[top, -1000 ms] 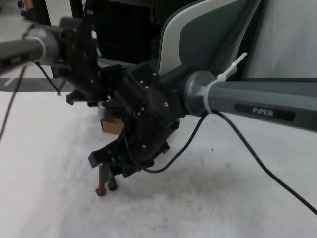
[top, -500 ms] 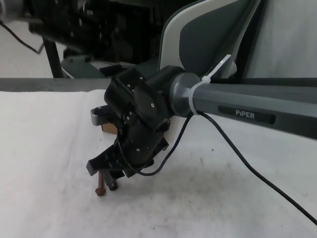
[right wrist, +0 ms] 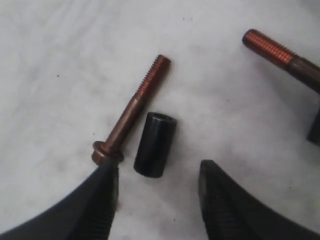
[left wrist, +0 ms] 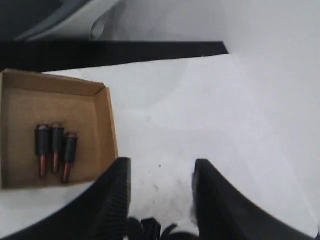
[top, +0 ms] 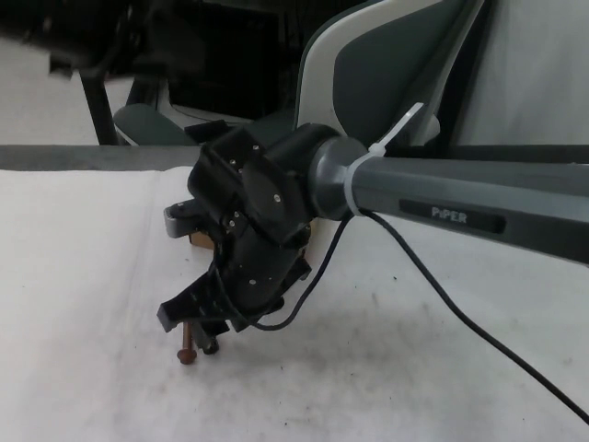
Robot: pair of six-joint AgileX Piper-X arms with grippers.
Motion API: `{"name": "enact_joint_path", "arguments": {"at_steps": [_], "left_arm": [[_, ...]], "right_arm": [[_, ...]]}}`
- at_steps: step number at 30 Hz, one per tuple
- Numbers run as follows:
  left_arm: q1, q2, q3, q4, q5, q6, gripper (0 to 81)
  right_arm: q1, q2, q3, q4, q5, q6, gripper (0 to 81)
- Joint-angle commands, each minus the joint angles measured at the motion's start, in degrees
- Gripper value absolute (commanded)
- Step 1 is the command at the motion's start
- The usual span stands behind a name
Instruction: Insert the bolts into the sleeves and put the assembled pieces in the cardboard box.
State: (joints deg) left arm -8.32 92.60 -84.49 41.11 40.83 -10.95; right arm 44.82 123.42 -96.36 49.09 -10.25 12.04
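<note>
A copper bolt (right wrist: 132,112) lies flat on the white bench cover with a short black sleeve (right wrist: 155,144) right beside it, the two apart. My right gripper (right wrist: 157,200) hangs open just above them, a finger on each side. From behind, the bolt (top: 187,348) and sleeve (top: 210,345) show under the right gripper (top: 195,320). A second bolt (right wrist: 275,50) lies farther off. The cardboard box (left wrist: 107,120) holds three assembled pieces (left wrist: 52,150). My left gripper (left wrist: 160,195) is open and holds nothing, high over the bench beside the box.
The right wrist hides most of the cardboard box (top: 197,238) in the high view. A dark part (right wrist: 315,127) sits at the second bolt's far end. A grey chair (top: 386,74) stands behind the bench. Bare white cover (top: 414,368) spreads around the parts.
The left arm has lifted away up and to the left, out of the bench area in the high view. The right gripper has shifted slightly left above the bolt and sleeve.
</note>
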Motion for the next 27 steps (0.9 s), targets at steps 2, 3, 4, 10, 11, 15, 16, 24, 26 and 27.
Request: {"name": "enact_joint_path", "arguments": {"at_steps": [2, 3, 4, 10, 11, 15, 16, 24, 26, 27], "left_arm": [[1.0, -7.3, 11.7, 0.0, -2.0, 3.9, 38.4], [1.0, -8.5, 14.0, 0.0, -1.8, 4.7, 38.4], [1.0, -9.4, 16.1, 0.1, -1.5, 5.2, 38.4], [1.0, -14.0, 23.4, 1.7, 0.1, 10.0, 38.4], [1.0, -14.3, 23.7, 2.6, -0.4, 11.0, 38.4], [1.0, -14.3, 23.8, 5.7, -3.8, 14.4, 38.4], [1.0, -14.3, 23.8, 5.8, -4.3, 14.4, 38.4], [1.0, -14.3, 23.8, 7.6, -9.2, 17.3, 38.4], [1.0, -14.3, 23.8, 8.4, -10.7, 18.3, 38.4], [1.0, -14.3, 23.8, 8.9, -11.2, 19.0, 38.4]], "right_arm": [[1.2, 1.8, -1.0, 2.2, 0.1, -0.5, 46.6], [1.4, 2.2, -1.1, 2.7, 0.1, -0.5, 46.6], [1.5, 2.8, -1.3, 3.0, 0.1, -0.5, 46.6], [1.6, 4.7, -2.3, 3.5, 1.7, -0.5, 46.6], [1.6, 4.8, -2.4, 3.5, 2.0, -0.5, 46.6], [1.6, 5.0, -2.7, 2.7, 2.3, -0.5, 46.6], [1.6, 5.0, -2.7, 2.6, 2.6, -0.5, 46.2], [1.6, 5.0, -2.7, 2.6, 3.6, -0.7, 16.5], [1.6, 5.0, -2.7, 2.6, 3.4, -0.7, 5.7], [1.6, 5.0, -2.7, 2.6, 3.4, -0.7, 0.5]]}}
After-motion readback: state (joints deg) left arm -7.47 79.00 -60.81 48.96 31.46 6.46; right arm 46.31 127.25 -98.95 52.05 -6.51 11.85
